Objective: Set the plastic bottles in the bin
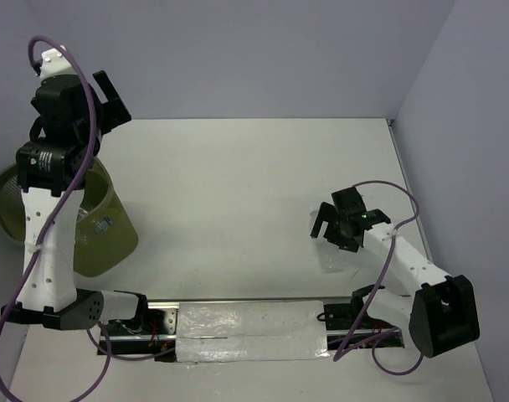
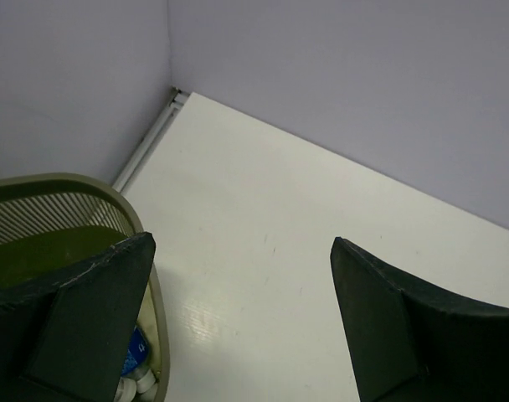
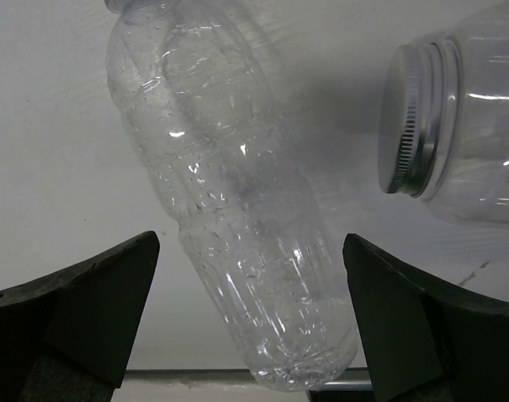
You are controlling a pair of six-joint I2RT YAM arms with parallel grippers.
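A: Clear, crinkled plastic bottle (image 3: 238, 209), lying flat on the white table (image 3: 53, 126) between the wide-spread fingers (image 3: 95, 301) of the right gripper (image 3: 250, 247). Not clamped yet.

B: Best to come straight down, straddle the thick middle and close gently. Probably prone to buckling or skidding sideways if pinched near the tapered neck. Worth minding the clear glass jar with the ribbed metal lid (image 3: 455, 117) just beside it: not to be nudged or taken.

A: And the left gripper (image 2: 242, 244)?

B: Spread wide too, holding nothing, raised near the rim of the round olive-green mesh bin (image 2: 70, 180). Inside, past one finger: scraps of blue and white (image 2: 137, 373), probably bottles already dropped. Too cut off to count.

A: Anything else hidden?

B: Bottle's cap end cropped at the top of the right wrist view. From above, barely traceable under the gripper: clear on white.
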